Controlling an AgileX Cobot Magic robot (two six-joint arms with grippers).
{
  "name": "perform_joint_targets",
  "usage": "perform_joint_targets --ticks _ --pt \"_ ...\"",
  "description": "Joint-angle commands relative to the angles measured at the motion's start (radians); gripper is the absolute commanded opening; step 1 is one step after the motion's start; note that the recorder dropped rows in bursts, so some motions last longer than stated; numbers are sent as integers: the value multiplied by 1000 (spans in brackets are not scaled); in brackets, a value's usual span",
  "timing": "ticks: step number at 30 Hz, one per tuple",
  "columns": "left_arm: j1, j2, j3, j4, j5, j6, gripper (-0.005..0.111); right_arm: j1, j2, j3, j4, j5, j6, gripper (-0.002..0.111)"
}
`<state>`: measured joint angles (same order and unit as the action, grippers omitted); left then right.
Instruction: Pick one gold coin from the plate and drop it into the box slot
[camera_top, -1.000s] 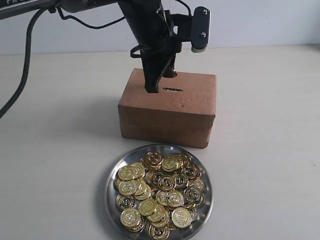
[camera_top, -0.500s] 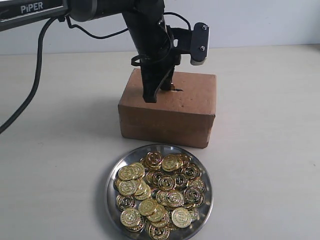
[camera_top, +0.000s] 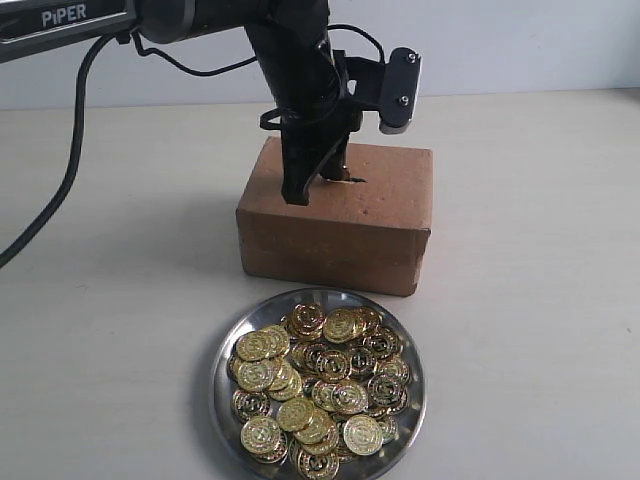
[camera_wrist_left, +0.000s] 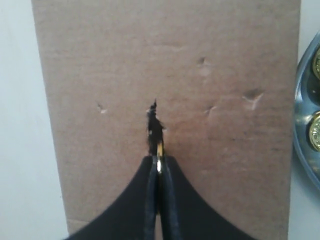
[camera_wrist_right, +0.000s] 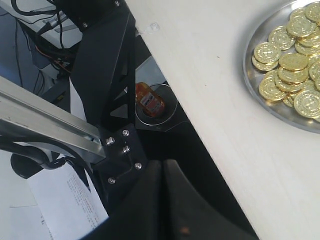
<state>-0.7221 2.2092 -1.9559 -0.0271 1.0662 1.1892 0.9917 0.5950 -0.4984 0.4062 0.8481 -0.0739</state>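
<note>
The brown cardboard box (camera_top: 340, 225) stands behind the silver plate (camera_top: 222, 372), which holds a heap of gold coins (camera_top: 320, 375). My left gripper (camera_top: 318, 186) points down onto the box top, shut on one gold coin (camera_wrist_left: 159, 151) held edge-on. The coin's thin edge sticks out of the fingertips at the near end of the dark ragged slot (camera_wrist_left: 153, 125). My right gripper (camera_wrist_right: 164, 165) is shut with nothing in it, hanging beyond the table's edge, away from the plate (camera_wrist_right: 248, 75). It does not appear in the exterior view.
A black cable (camera_top: 55, 150) trails from the left arm over the table's left side. Off the table edge, the right wrist view shows a black metal frame (camera_wrist_right: 105, 65), papers and a small orange-brown bottle (camera_wrist_right: 149, 100) in a holder.
The left gripper has shifted down over the box, bringing the coin to the slot. In the last half second it has barely moved.
</note>
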Motion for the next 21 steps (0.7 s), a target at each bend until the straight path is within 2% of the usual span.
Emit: perform_joint_targets --ticks 1,7,16,19,21 --pt "-1 1 -9 -15 -9 40 2 1 -2 4 1 -9 -10 0" --pt "-1 1 -9 -17 -18 40 11 1 -2 4 1 -9 -11 0" --pt "-1 -3 -9 -20 -18 40 11 1 -2 4 -20 -41 -11 0" --pt "-12 -34 -9 -20 -14 26 10 1 -2 2 -146 -120 -5 0" --pt "-19 -74 -9 -20 -14 22 3 1 -2 -2 -336 -188 74 0"
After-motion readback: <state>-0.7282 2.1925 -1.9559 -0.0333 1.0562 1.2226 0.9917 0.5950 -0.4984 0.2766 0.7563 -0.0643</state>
